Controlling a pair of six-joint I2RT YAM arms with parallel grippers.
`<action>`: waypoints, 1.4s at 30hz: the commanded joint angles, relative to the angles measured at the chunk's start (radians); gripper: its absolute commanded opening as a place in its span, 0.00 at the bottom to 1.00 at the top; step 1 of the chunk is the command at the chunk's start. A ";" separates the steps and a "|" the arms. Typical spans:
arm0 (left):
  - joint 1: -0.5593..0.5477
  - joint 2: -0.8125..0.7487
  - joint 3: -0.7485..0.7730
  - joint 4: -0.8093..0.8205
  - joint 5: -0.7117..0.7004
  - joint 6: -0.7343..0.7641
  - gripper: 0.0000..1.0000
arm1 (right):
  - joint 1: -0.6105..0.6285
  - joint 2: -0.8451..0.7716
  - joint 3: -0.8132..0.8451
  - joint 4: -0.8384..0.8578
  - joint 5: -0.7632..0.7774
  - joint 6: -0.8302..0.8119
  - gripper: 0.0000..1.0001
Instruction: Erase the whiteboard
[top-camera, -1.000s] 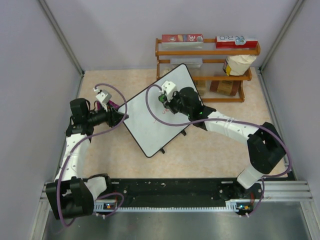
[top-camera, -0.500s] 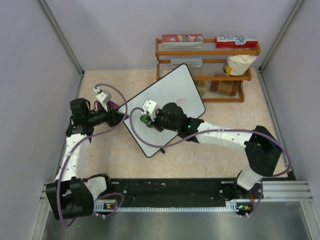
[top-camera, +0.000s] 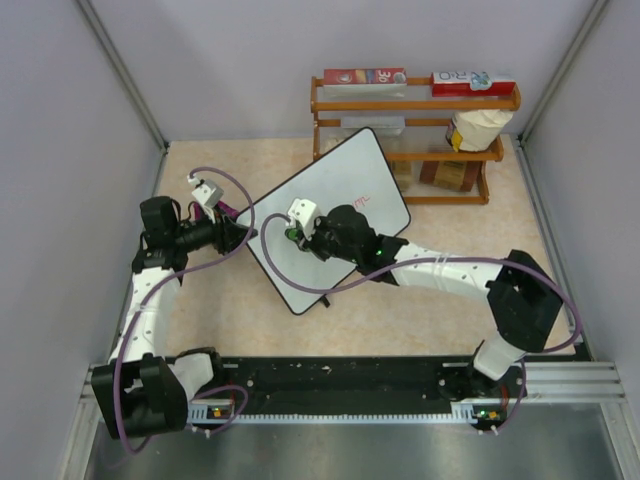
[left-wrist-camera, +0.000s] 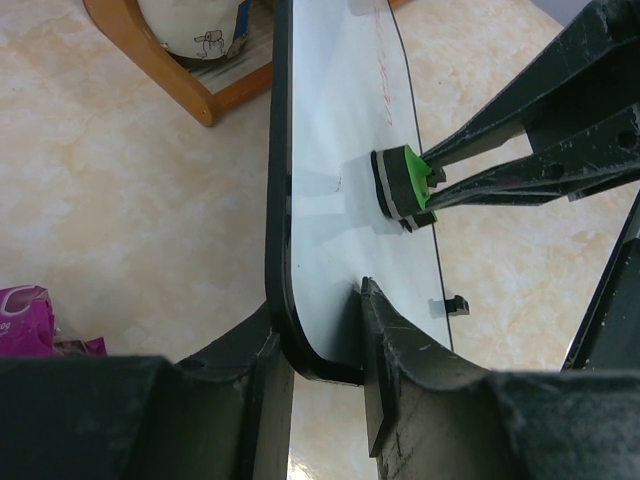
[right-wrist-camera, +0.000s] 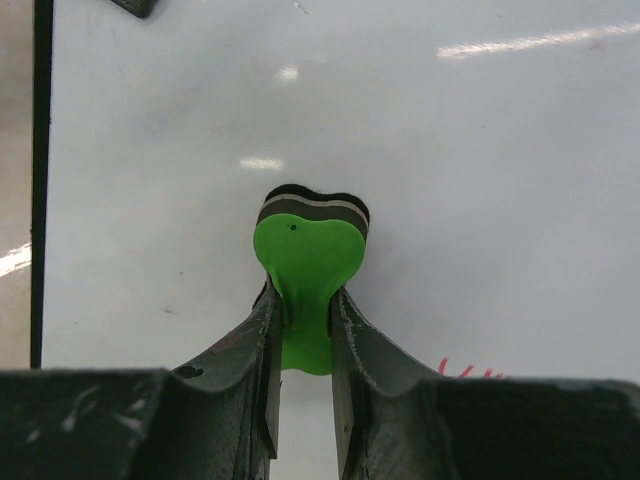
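The whiteboard (top-camera: 338, 172) is sitting askew on the table (top-camera: 400, 315), in front of a wooden rack (top-camera: 415, 102) (some red writing (top-camera: 362, 201) is showing). The left gripper (left-wrist-camera: 322, 330) is pinching its corner, and the right gripper (right-wrist-camera: 300, 320) is pinching a green eraser (right-wrist-camera: 308, 255) against its face.

Beige speckled table (top-camera: 420, 310): wooden rack (top-camera: 400, 105) at far edge, whiteboard (top-camera: 345, 175) before it, purple packet (left-wrist-camera: 25, 320) nearby.

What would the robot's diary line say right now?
left gripper: shut on whiteboard edge | right gripper: shut on green eraser, touching whiteboard | red writing: not yet erased
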 joint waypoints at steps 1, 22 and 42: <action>-0.020 -0.012 -0.029 -0.006 -0.011 0.149 0.00 | -0.082 -0.029 -0.010 0.040 0.056 -0.030 0.00; -0.021 -0.011 -0.029 -0.005 -0.007 0.147 0.00 | -0.336 -0.040 -0.042 0.100 0.041 -0.052 0.00; -0.020 -0.009 -0.029 -0.005 -0.004 0.150 0.00 | -0.504 -0.008 -0.060 0.129 -0.033 -0.021 0.00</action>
